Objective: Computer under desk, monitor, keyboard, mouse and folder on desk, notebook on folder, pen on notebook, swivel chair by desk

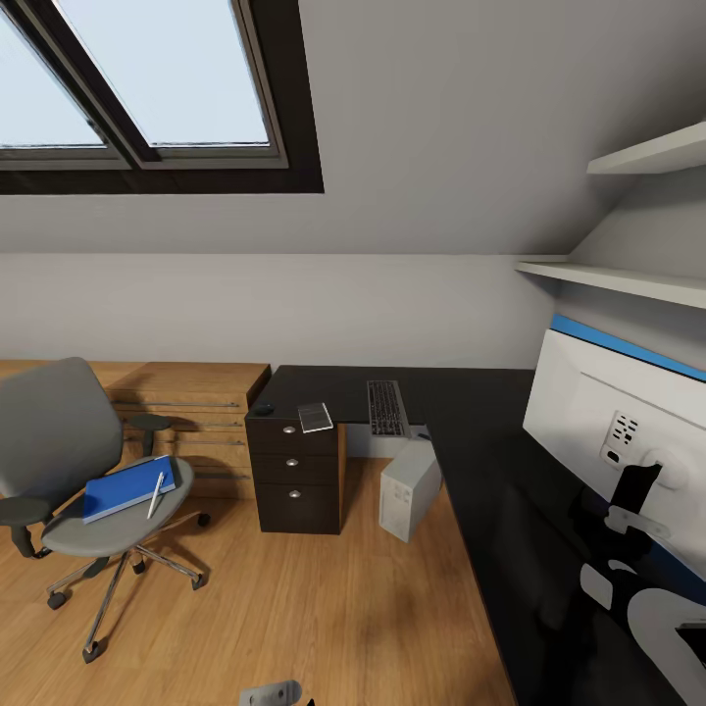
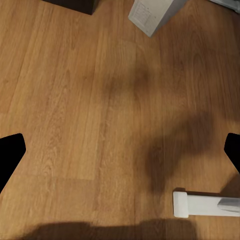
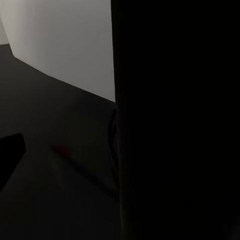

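Hovering over wood floor (image 2: 75,100), left gripper (image 2: 120,150) spread wide, holding nothing; computer (image 2: 152,15) beyond. Right gripper near monitor (image 3: 175,125), state cannot tell.

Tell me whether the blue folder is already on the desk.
No. In the head view the folder lies on the swivel chair seat with the pen on it, apart from the desk.

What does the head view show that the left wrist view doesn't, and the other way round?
Head view: the swivel chair carrying the folder and pen, plus the desk with the keyboard, notebook, mouse and monitor. Left wrist view: the left gripper's dark fingertips, set wide apart over bare wooden floor. Both share that floor and the computer, seen as a pale corner in the wrist view.
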